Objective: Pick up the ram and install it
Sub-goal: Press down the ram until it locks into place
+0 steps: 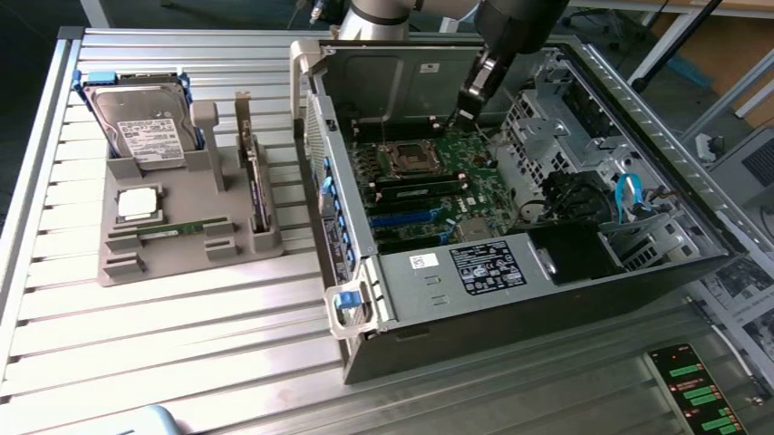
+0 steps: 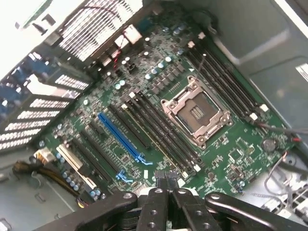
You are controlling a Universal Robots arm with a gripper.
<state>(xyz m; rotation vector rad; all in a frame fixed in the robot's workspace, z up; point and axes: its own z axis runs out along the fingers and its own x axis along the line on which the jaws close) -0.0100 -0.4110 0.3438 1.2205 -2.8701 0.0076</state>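
Hovering over motherboard (image 2: 159, 120), pincer (image 2: 167, 180) closed, empty.

My gripper (image 1: 463, 116) hangs inside the open computer case (image 1: 508, 299) above the motherboard (image 1: 436, 181), with the parts holder (image 1: 181, 236) on the table (image 1: 181, 344) toward the exterior view's left.

You are looking at an arm (image 1: 384, 16) showing a silver-grey tube and a black wrist housing. The gripper (image 2: 167, 182) is wearing matte black linkage bars with round pivot holes, and its two slim black fingers (image 2: 161, 184) are showing ribbed tips.
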